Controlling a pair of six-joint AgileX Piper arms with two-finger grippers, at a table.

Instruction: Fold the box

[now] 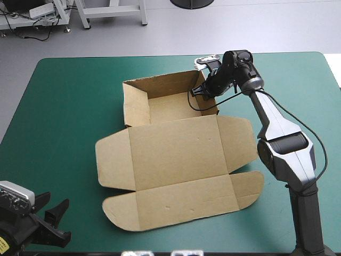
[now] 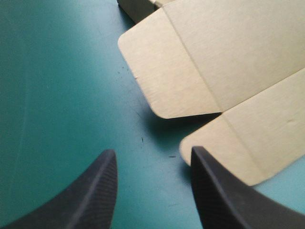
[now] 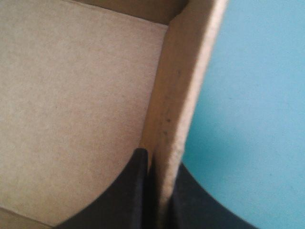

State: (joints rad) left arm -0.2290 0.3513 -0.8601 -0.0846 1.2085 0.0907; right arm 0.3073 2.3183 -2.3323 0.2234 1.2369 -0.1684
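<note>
With the brown box (image 1: 176, 154) mid-surface (image 1: 64, 106), tray toward the far edge and lid flat toward the near edge, use your right end effector (image 3: 157, 157), pinched on the tray's right wall (image 3: 176, 95), to seat it squarely upright, while the left end effector (image 2: 152, 162) stands wide apart by the near-left corner.
</note>
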